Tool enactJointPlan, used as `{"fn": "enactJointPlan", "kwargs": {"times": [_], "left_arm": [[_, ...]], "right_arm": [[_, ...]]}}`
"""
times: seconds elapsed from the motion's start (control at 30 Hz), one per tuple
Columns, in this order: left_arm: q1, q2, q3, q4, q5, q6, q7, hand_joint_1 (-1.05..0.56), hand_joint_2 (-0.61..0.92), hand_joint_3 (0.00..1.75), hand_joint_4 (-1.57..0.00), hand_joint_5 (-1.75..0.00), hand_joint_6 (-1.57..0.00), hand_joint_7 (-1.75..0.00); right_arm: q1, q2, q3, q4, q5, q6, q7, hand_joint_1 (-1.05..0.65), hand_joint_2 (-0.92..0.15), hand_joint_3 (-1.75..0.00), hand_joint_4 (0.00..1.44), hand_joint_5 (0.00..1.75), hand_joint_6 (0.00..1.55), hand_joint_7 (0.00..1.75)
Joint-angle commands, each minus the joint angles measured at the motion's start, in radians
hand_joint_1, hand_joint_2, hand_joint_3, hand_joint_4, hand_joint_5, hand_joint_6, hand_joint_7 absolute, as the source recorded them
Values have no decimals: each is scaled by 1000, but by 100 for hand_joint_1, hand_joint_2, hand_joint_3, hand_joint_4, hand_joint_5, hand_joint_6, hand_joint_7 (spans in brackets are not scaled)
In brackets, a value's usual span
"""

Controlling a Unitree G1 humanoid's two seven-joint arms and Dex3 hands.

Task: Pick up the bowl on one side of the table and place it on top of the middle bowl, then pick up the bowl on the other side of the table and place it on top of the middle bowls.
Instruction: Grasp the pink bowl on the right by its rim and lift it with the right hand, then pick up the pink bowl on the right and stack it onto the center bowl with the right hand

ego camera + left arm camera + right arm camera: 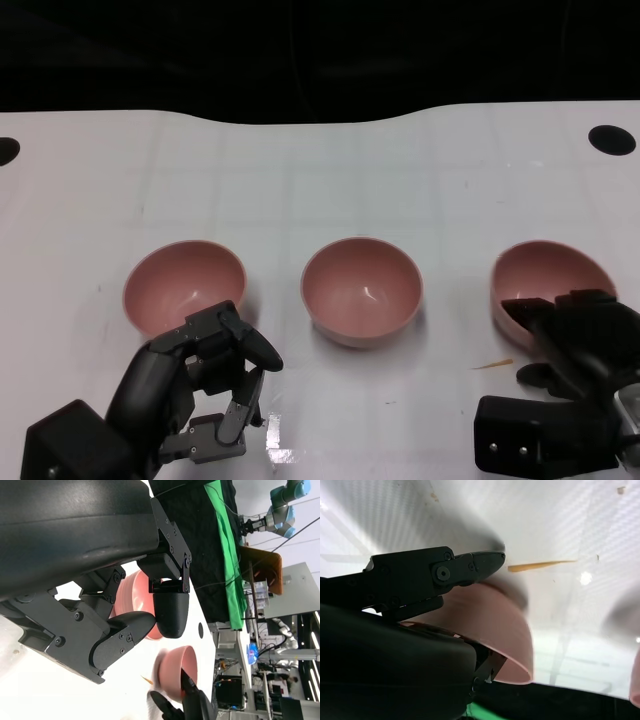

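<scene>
Black fingers of the right hand (575,335), at the lower right of the head view, are open around the near rim of the right bowl (545,272), with 1 finger hooked inside the pink wall and another outside it, as the right wrist view confirms. That bowl looks upright, and in the left wrist view it is blurred, and I cannot tell whether its base is clear of the white table (320,170) yet. A thin yellow sliver (493,364) lies on the table just beside it. The left hand (205,385), at the lower left, holds nothing; its fingers are curled and closed together, just in front of the left bowl (183,285), without touching it. The middle bowl (361,290) sits upright at the centre of the frame, well apart from both neighbours. The step in hand appears to be taking hold of the right bowl for stacking. To do it well, the pinch should close firmly on the rim, the bowl should rise high enough to clear the middle bowl's edge, be levelled, centred over the opening, then lowered gently before release, because a rim pinch could let it swing or slip.
</scene>
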Motion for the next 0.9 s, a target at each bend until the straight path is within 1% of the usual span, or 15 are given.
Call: {"fn": "enactJointPlan", "kwargs": {"times": [0.03,0.07,0.1,0.13,0.23,0.27,0.3,0.33,0.37,0.4,0.47,0.57,0.67,0.7,0.9], "left_arm": [[10,4,5,-10,0,-2,8,-25,52,112,-81,-170,-79,-136],[11,3,4,-13,1,-2,8,-25,52,112,-81,-170,-79,-136],[13,2,4,-14,1,-1,9,-24,52,112,-81,-170,-79,-136],[13,1,3,-15,1,-1,9,-24,52,112,-81,-170,-79,-136],[14,1,4,-16,1,-1,8,-24,52,112,-81,-171,-79,-135],[15,1,2,-21,7,6,12,-24,52,111,-81,-171,-79,-135],[16,1,2,-25,11,11,16,-25,53,111,-81,-171,-79,-135],[15,2,1,-24,9,10,12,-26,53,111,-81,-171,-79,-135],[13,2,2,-22,6,8,8,-25,53,110,-81,-171,-79,-135],[12,3,2,-19,3,4,5,-25,53,110,-80,-171,-79,-135],[11,3,3,-16,2,-1,3,-25,54,110,-80,-171,-79,-135],[10,3,2,-10,6,-8,5,-25,54,109,-80,-171,-79,-135],[10,3,2,-9,11,-9,9,-26,54,109,-81,-171,-79,-135],[9,3,2,-8,12,-10,9,-26,54,109,-81,-171,-79,-135],[9,3,1,-5,14,-21,8,-26,54,110,-80,-171,-79,-135]], "right_arm": [[-36,-9,24,80,19,-19,-47,-46,-91,0,58,12,60,3],[-43,-11,24,106,32,-44,-89,-37,-92,-3,79,27,74,7],[-49,-12,25,127,43,-64,-123,-32,-92,-5,83,58,87,7],[-55,-13,27,143,51,-78,-148,-30,-92,-6,82,84,95,6],[-66,-18,39,169,67,-92,-178,-28,-92,-6,80,100,101,5],[-75,-19,29,174,80,-132,-248,-27,-91,-6,82,116,106,8],[-82,-20,23,179,90,-163,-303,-25,-90,-5,84,145,116,15],[-91,-23,20,184,96,-203,-369,-24,-89,-4,86,159,121,19],[-100,-27,20,186,97,-234,-422,-23,-89,-5,90,168,110,70],[-108,-28,21,183,100,-262,-454,-23,-88,-8,92,171,90,121],[-119,-29,23,169,103,-312,-508,-20,-88,-12,94,174,75,163],[-128,-20,27,122,110,-366,-541,-17,-85,-17,96,175,74,173],[-129,-6,35,50,110,-390,-534,-17,-43,-97,96,175,74,175],[-130,-1,39,32,107,-398,-537,-17,-37,-107,96,175,74,175],[-141,40,62,-61,127,-438,-471,-12,-24,-128,98,175,75,175]]}}
